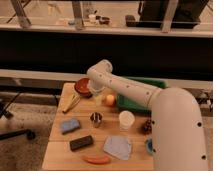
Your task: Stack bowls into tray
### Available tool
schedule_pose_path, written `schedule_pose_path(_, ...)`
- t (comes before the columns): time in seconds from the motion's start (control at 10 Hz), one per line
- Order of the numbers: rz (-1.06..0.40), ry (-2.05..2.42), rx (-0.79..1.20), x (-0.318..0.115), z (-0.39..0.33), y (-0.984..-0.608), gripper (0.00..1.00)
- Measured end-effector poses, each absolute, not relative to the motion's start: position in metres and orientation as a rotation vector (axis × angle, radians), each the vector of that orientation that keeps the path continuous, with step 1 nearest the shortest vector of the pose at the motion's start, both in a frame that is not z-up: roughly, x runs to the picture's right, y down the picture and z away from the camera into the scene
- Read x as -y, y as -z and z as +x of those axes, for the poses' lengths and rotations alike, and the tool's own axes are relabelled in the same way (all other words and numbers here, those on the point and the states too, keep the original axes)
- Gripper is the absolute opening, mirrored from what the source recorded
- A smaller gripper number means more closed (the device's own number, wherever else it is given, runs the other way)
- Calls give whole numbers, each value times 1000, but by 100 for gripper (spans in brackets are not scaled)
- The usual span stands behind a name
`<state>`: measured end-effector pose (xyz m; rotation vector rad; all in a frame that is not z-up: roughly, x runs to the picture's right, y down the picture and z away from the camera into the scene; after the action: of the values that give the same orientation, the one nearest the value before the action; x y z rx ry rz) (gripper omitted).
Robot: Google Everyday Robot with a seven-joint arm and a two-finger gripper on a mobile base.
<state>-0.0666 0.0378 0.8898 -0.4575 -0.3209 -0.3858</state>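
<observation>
A reddish-orange bowl (81, 86) with a darker outside sits at the back left of the wooden table. The dark green tray (131, 103) lies to its right, largely covered by my white arm. My gripper (95, 94) hangs from the wrist just to the right of the bowl, low over the table and close to the bowl's rim. It stands open and I see nothing in it. Whether it touches the bowl I cannot make out.
An orange fruit (109, 99) lies right beside the gripper, with a yellow item (71, 103) to the left. Nearer the front are a small metal cup (96, 119), a white cup (126, 120), a blue sponge (70, 125), a black block (81, 143) and a grey-blue cloth (118, 147).
</observation>
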Motion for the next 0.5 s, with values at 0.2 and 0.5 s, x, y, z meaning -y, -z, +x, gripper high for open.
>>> schedule_pose_path(0.2,-463,386,318,-41,-64,-891,80)
schedule_pose_path(0.5,-462,392,322,-43,-74,-895,80)
